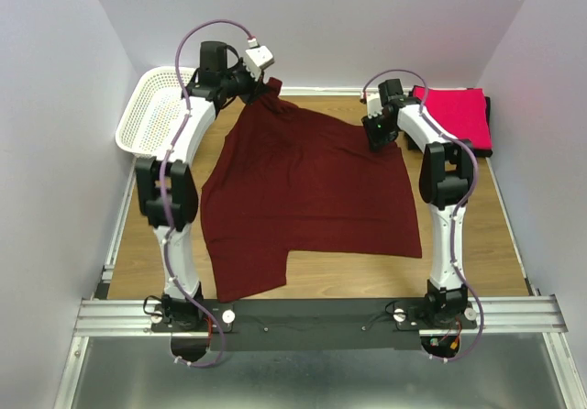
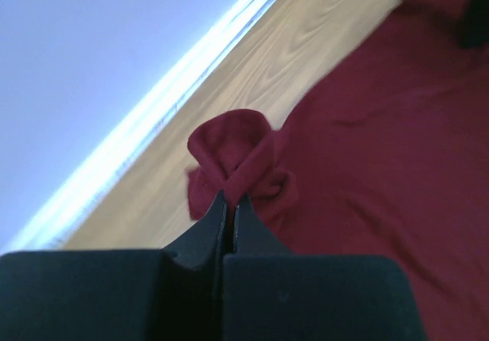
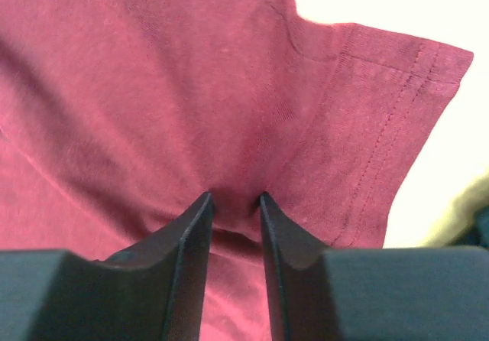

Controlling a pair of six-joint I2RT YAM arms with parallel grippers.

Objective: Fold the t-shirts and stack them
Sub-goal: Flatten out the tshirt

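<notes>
Pinching the far edge of the unfolded maroon t-shirt [image 1: 312, 189], left gripper [image 2: 231, 200] lifts it, right gripper [image 3: 233, 200] still part open at the cloth (pink-red t-shirt [image 1: 454, 116] lies folded, far-right corner).

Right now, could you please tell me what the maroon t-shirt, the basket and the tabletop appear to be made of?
The maroon t-shirt: soft matte knit cloth, perhaps cotton; it drapes, and bunches in the left gripper. The basket: white plastic, likely, with moulded mesh walls. The table: wood or wood-look laminate, light grain, slight sheen.
</notes>
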